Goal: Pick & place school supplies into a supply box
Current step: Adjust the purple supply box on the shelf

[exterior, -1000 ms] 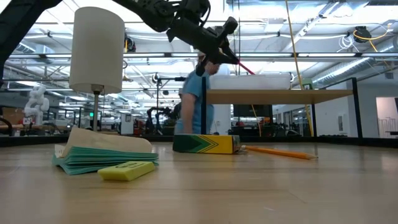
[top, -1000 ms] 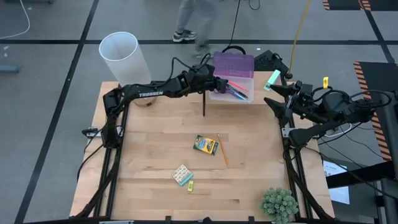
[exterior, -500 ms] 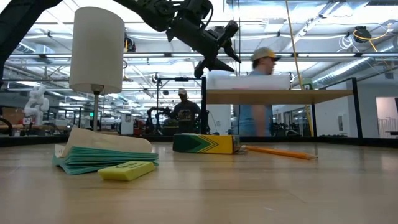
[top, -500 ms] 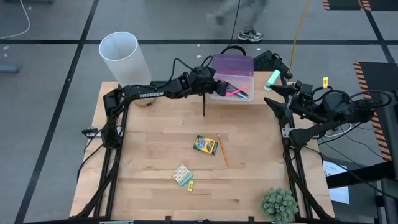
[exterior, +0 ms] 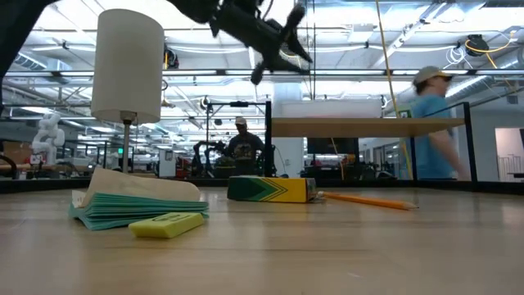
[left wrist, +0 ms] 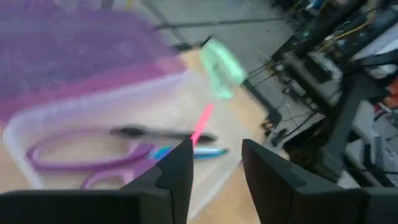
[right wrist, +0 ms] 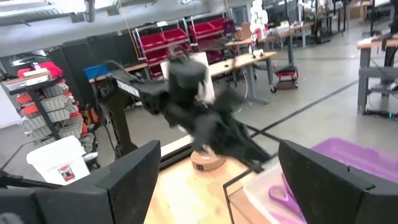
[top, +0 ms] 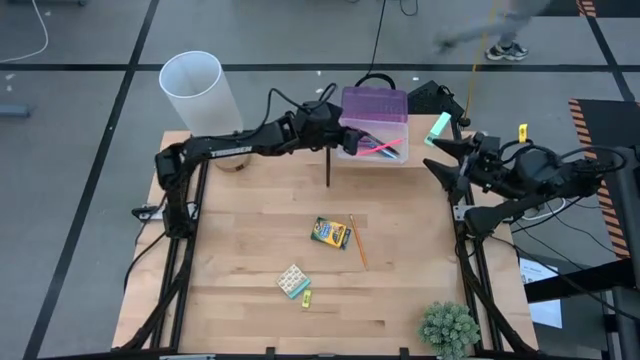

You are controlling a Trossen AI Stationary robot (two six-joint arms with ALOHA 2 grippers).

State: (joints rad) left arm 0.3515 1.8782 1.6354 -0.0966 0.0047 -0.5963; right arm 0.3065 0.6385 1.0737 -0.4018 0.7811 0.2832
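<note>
At the far edge of the wooden surface (top: 250, 250), the left gripper (top: 338, 133) hangs just above the supply box (top: 376, 128), its fingers (left wrist: 177, 171) parted and empty. Inside the box lie purple scissors (left wrist: 93, 158), a pink pen (top: 378, 148) and a black pen (left wrist: 155, 133). Mid-surface, the crayon box (top: 331, 233) sits just beside the orange pencil (top: 357, 240), with the stack of teal paper and small yellow piece (top: 306, 298) nearer. Over the surface's right edge, the right gripper (top: 443, 160) waits, fingers spread, holding nothing.
</note>
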